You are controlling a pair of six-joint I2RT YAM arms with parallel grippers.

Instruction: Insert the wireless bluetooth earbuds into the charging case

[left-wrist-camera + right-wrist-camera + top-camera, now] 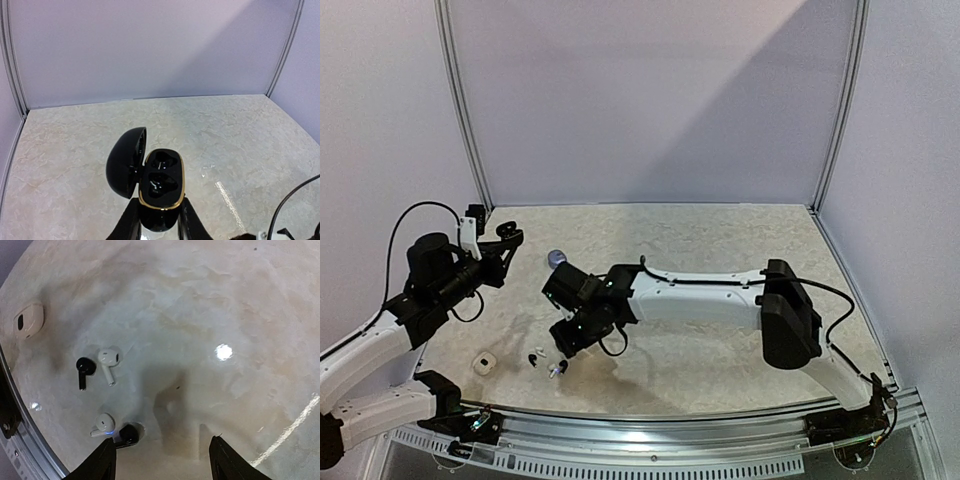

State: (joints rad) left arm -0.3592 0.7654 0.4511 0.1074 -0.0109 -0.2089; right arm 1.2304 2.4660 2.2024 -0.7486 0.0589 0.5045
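While the left gripper clamps the open black case, lid swung toward nine o'clock, the right gripper hangs wide above the table. Four earbuds lie from nine to eleven o'clock of it, one black earbud just beside its nine-o'clock finger.

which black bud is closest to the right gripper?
The black bud lying right by the right gripper's finger; the other black bud sits farther away.

Soft, even overhead light leaves one small glare spot at three o'clock on the glossy counter, with faint shadows and mildly soft focus.
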